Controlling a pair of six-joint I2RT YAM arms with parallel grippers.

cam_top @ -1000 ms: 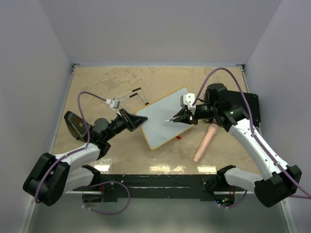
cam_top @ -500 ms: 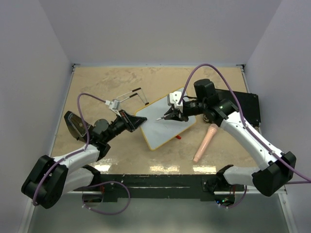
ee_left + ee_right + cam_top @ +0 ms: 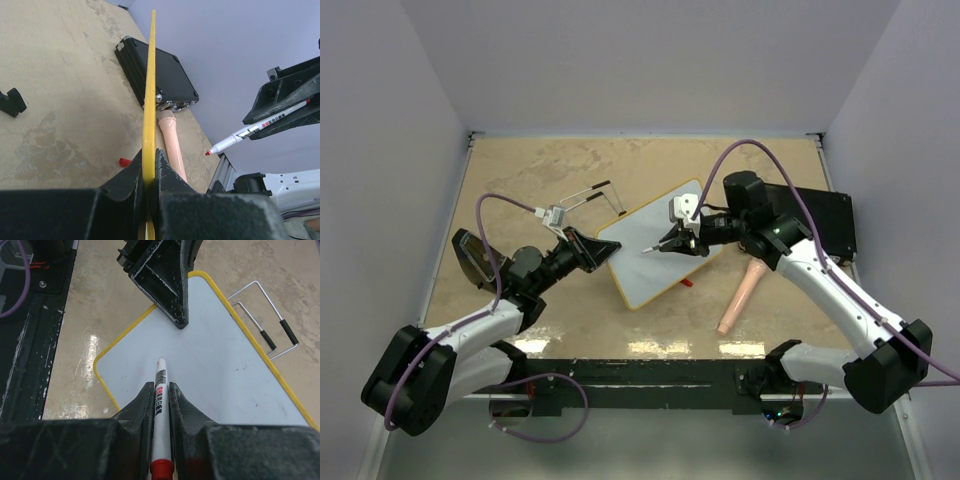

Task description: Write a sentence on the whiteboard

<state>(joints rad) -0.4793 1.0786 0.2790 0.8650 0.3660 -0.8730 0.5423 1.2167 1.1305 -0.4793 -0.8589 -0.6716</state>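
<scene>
The whiteboard (image 3: 665, 250), white with a thin yellow rim, is held at an angle above the middle of the table. Its face (image 3: 215, 370) is blank, and no sentence shows on it. My left gripper (image 3: 607, 250) is shut on the board's left edge, with the yellow rim (image 3: 149, 100) clamped between the jaws (image 3: 148, 160). My right gripper (image 3: 672, 243) is shut on a white marker with red print (image 3: 161, 390). The uncapped red tip (image 3: 208, 152) points at the board's left-middle and hovers a little off the surface.
A black case (image 3: 825, 220) lies at the right edge behind my right arm. A pink cylinder (image 3: 740, 293) and a small red cap (image 3: 687, 283) lie just below the board. A wire stand with black tips (image 3: 590, 195) rests behind the left gripper.
My right arm has swung left over the board, carrying the marker tip from the board's middle toward its left part. The left gripper and the board have stayed put.
</scene>
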